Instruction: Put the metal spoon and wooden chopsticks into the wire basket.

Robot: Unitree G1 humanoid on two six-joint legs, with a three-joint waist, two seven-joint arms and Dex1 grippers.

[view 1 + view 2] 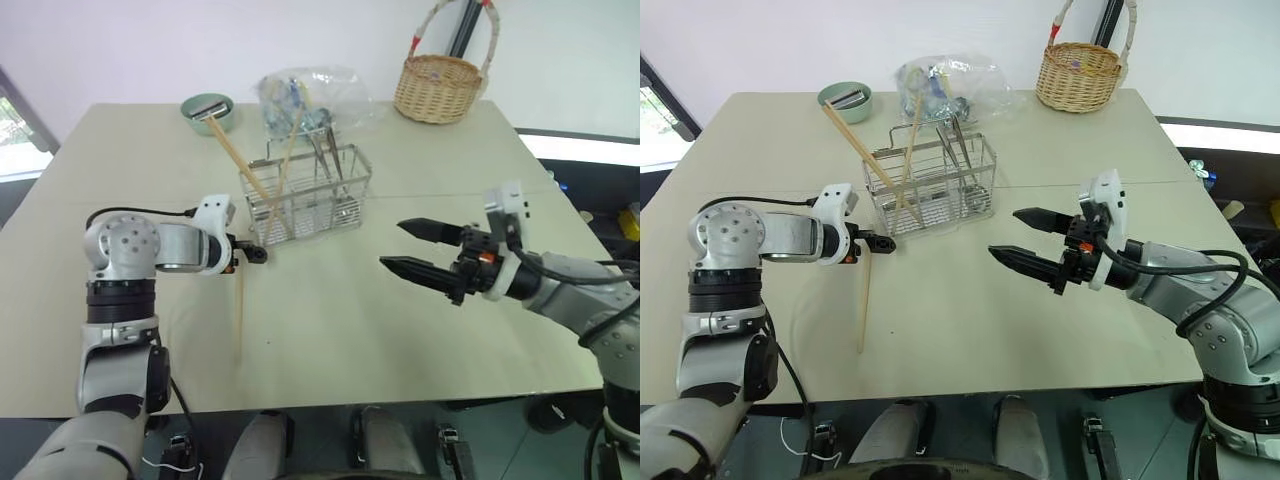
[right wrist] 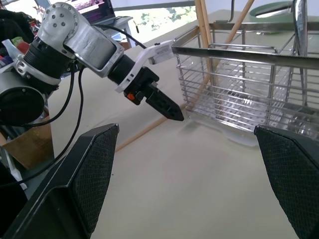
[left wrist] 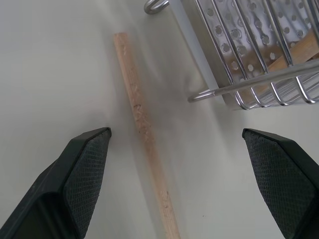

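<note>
The wire basket (image 1: 305,195) stands mid-table. Two wooden chopsticks (image 1: 232,148) lean in it, their tips sticking out to the upper left. A thin shiny handle, the metal spoon (image 1: 324,158), stands in its right part with the bowl hidden. Another wooden chopstick (image 3: 142,129) lies flat on the table just in front of the basket's left corner. My left gripper (image 3: 175,132) points down over this stick's far end, open, with one finger on each side of it and not touching. My right gripper (image 1: 391,244) hovers open and empty to the right of the basket, pointing left.
A tan wicker basket (image 1: 437,88) sits at the table's back right. A green bowl (image 1: 208,108) and a clear plastic bag (image 1: 305,92) of items sit behind the wire basket. The table's front edge (image 1: 330,400) is close.
</note>
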